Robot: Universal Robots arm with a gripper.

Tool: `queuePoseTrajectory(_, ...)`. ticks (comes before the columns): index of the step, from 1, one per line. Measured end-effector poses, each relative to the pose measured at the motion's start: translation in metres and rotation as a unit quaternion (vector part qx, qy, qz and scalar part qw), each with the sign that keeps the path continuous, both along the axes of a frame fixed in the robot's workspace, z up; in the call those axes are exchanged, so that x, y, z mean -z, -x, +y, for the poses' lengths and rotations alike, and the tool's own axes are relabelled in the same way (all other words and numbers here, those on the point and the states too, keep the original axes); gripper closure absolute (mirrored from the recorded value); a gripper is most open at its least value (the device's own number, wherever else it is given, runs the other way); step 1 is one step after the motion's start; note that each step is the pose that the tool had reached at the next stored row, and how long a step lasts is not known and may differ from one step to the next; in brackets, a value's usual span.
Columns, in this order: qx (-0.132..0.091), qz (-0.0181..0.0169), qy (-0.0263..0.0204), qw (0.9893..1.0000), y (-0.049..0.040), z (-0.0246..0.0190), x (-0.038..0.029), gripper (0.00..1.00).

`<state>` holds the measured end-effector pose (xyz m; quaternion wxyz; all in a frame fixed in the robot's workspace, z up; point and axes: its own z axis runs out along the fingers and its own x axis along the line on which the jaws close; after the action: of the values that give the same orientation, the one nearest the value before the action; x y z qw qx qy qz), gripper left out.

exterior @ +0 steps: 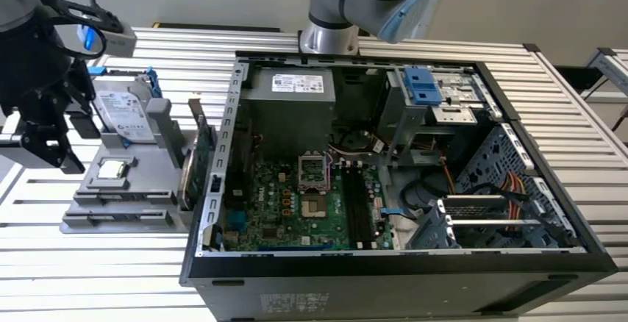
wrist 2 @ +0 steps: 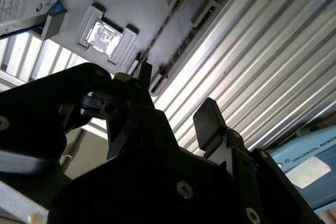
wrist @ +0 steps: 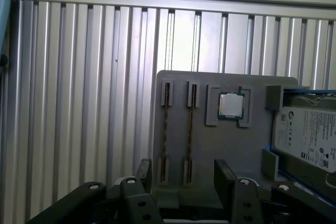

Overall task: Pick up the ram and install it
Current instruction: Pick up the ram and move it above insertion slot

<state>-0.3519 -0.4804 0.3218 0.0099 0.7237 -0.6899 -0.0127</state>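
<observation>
My gripper [wrist: 184, 163] hangs with its 2 black fingers [wrist: 226, 179] spread apart and nothing between them. In the exterior view the gripper [exterior: 49, 159] sits at the far left, above the gray holder [exterior: 128, 212] and clear of it.

The ram [wrist: 190, 129] stands on edge in a slot of that holder, a thin strip held by a clip at each end. A second strip [wrist: 166, 129] stands just beside it in the neighbouring slot. In the first wrist view both strips fall within the gap of my fingers, with the fingertips off them. In the second wrist view the ram [wrist 2: 160, 32] runs as a dark line just past my fingertips.

Beside the ram on the same holder lies the square silver processor [wrist: 231, 105], and past it the hard drive [wrist: 310, 140].

The holder rests on the slatted metal table [exterior: 98, 278]. Toward the exterior view's right lies the open computer case [exterior: 393, 263], its green motherboard [exterior: 284, 197] facing up.
</observation>
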Motion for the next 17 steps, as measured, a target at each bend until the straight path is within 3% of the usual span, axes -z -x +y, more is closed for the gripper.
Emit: queuePoseTrajectory(17, 0.0, 0.0, 0.0007, 1.0, 0.0, 0.0007, 0.0064, 0.0)
